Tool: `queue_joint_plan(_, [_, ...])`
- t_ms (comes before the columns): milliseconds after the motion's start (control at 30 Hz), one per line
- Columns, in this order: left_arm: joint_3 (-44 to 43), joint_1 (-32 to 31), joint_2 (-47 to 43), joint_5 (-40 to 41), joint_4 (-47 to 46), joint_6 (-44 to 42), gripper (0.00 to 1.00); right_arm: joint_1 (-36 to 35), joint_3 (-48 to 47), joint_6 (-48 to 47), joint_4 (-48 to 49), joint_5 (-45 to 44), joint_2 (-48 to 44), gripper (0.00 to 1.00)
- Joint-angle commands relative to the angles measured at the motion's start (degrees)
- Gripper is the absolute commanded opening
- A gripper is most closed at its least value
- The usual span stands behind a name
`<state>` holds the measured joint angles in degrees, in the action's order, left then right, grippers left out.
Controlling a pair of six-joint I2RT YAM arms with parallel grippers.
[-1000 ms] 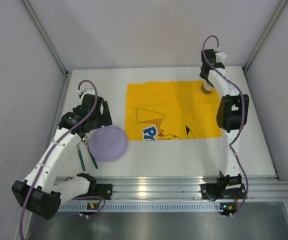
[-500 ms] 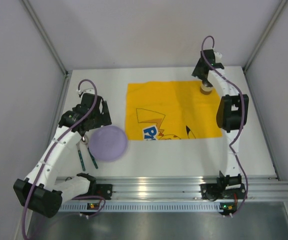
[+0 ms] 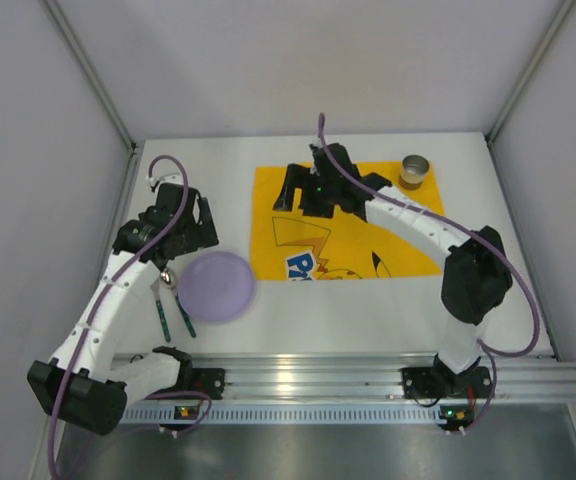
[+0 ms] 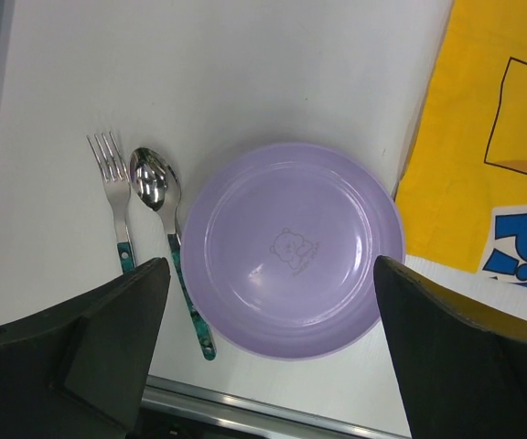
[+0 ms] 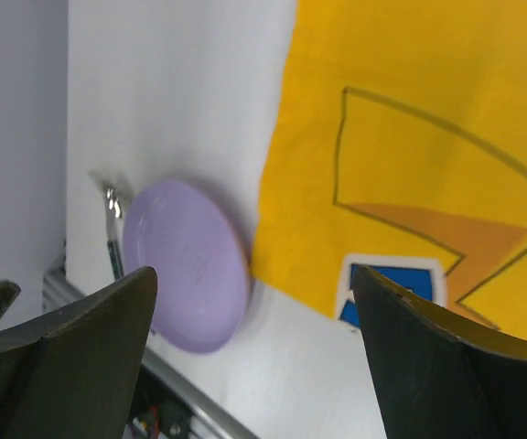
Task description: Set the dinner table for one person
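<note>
A purple plate (image 3: 215, 286) lies toward the left edge of the table (image 3: 368, 310), against the near left corner of a yellow cartoon cloth (image 3: 343, 250). A fork (image 4: 115, 206) and spoon (image 4: 167, 238) lie beside it, a metal cup (image 3: 414, 171) at the cloth's far right corner

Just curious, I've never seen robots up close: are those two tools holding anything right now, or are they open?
Left tool: open, holding nothing.
Right tool: open, holding nothing.
</note>
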<state>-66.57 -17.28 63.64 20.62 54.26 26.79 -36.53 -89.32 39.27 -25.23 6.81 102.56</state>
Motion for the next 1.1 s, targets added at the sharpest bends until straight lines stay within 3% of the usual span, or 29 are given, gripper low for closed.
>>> queue_joint_plan(0, [-2.69,0.40,-0.44,-0.23,-0.30,-0.77,0.98,-3.87,2.66,6.17,3.70,11.47,7.28,0.87])
queue_joint_plan(600, [-3.13,0.49,-4.40,1.26,3.39,-1.30,0.99,-13.91,-4.63,8.55,3.18,18.76,17.84,0.74])
queue_joint_plan(1000, [-1.55,0.67,-7.47,2.40,4.28,-0.51,0.99,-15.50,-11.84,4.86,-6.85,13.40,22.32,0.70])
queue_joint_plan(1067, [-0.94,0.75,-7.65,2.32,4.01,-0.24,0.98,-15.76,-12.28,4.50,-6.93,13.84,23.03,0.63])
